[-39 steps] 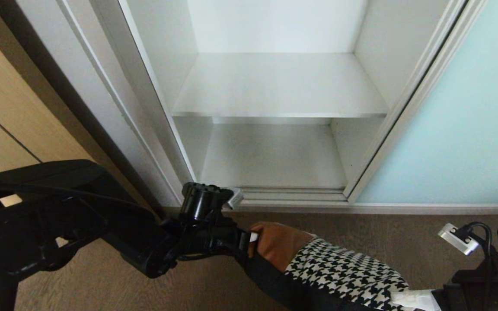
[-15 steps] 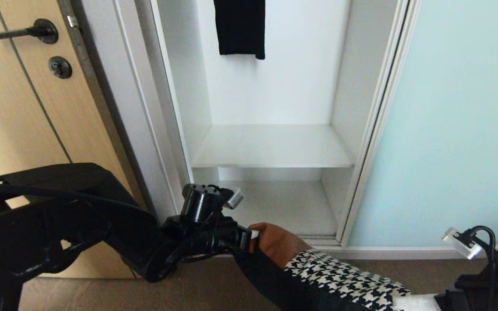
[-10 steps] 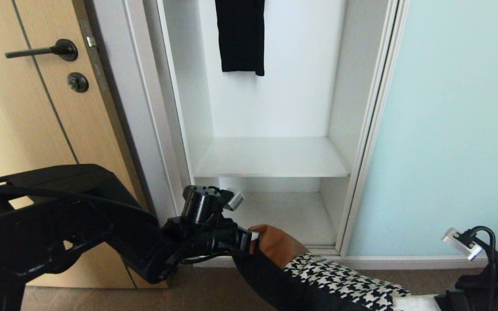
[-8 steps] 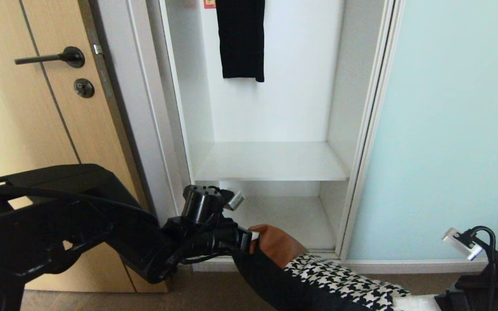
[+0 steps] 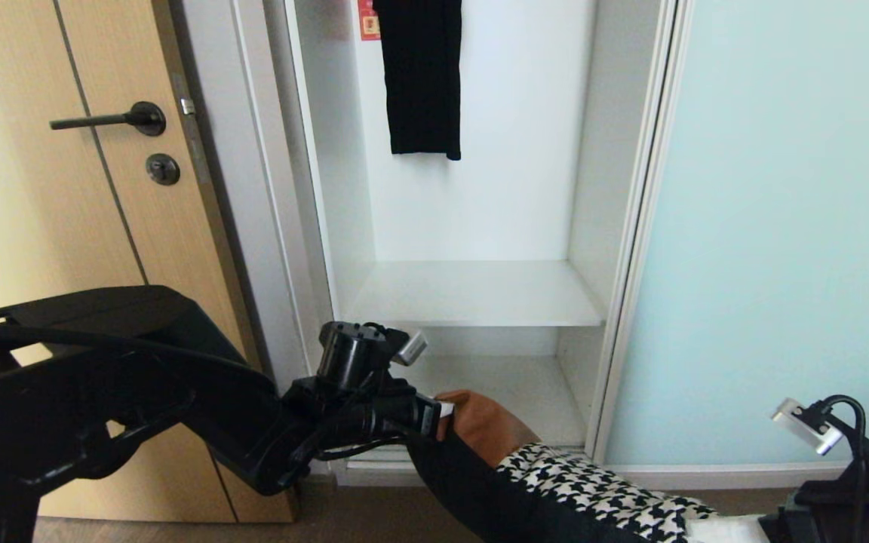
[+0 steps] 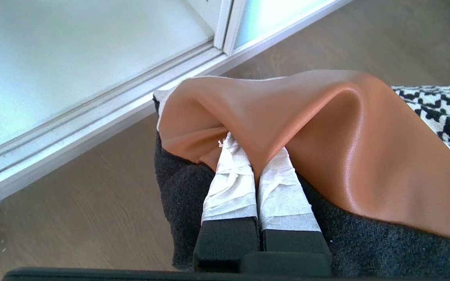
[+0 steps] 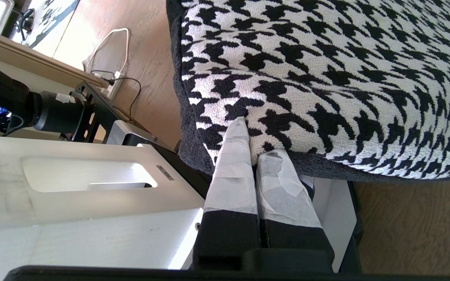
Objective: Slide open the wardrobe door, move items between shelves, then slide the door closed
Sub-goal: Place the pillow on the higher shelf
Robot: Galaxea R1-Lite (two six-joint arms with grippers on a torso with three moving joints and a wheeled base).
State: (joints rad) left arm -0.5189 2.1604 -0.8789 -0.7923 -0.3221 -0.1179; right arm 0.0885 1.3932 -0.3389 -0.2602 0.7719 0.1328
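We are holding the cushion bag with left end effector and right end effector both clenched on opposite ends, its long axis spanning them, below and before the upper shelf.

Bright, even daylight — perhaps from the right; glare whitens the shelves, lines bow toward frame edges.

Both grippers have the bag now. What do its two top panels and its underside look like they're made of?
Bag's tan panel, pinched by the left gripper: looks like smooth leather or a faux one, with a soft sheen and rounded folds. Houndstooth panel, pinched by the right gripper: woven, nubby black-and-white fabric with visible yarn texture. Underside: dark, fuzzy, fleece-like cloth.
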